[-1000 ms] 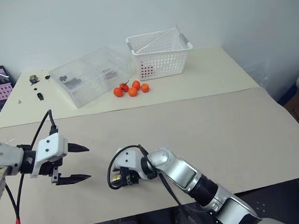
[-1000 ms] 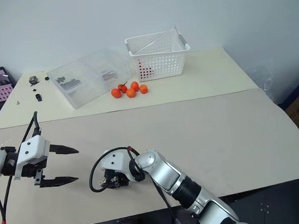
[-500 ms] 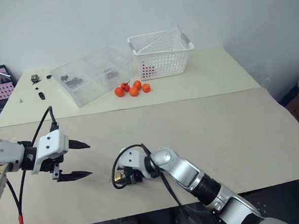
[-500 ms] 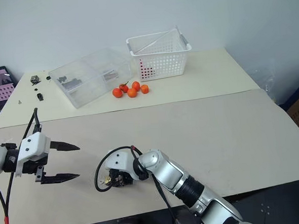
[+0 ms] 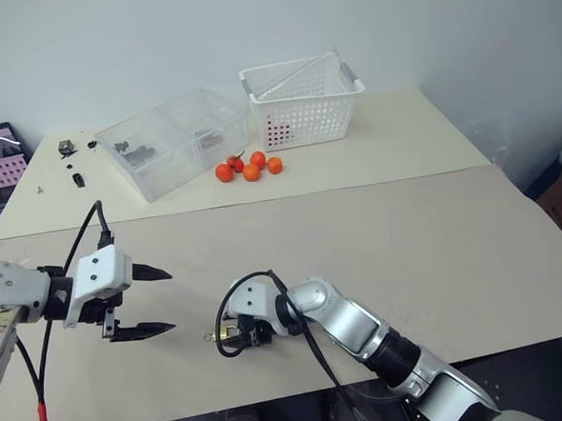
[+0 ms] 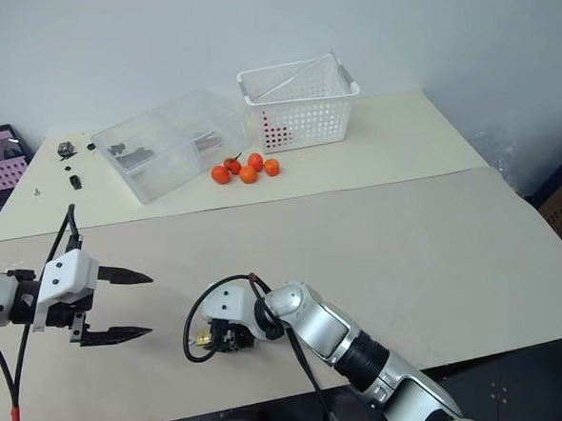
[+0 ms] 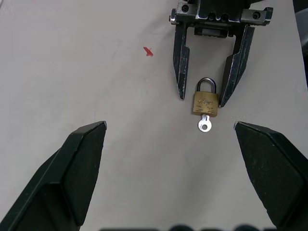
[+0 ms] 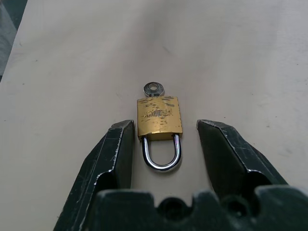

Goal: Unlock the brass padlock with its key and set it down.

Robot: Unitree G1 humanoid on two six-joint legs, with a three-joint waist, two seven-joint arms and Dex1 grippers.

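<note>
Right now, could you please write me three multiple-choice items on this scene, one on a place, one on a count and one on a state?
1. Where is the brass padlock with the silver shackle?
A. in the white slotted basket
B. flat on the beige table, between the right gripper's black fingers
C. in the left gripper

2. How many small orange fruits lie by the clear plastic box?
A. five
B. two
C. seven

3. How does the left gripper stand?
A. shut on the key
B. shut on nothing
C. open, holding nothing

Answers: 1 B, the right wrist view shows it lying between the right gripper fingers, which stand apart from it; 2 A, five show in a cluster; 3 C, its fingers are spread wide with only table between.
</note>
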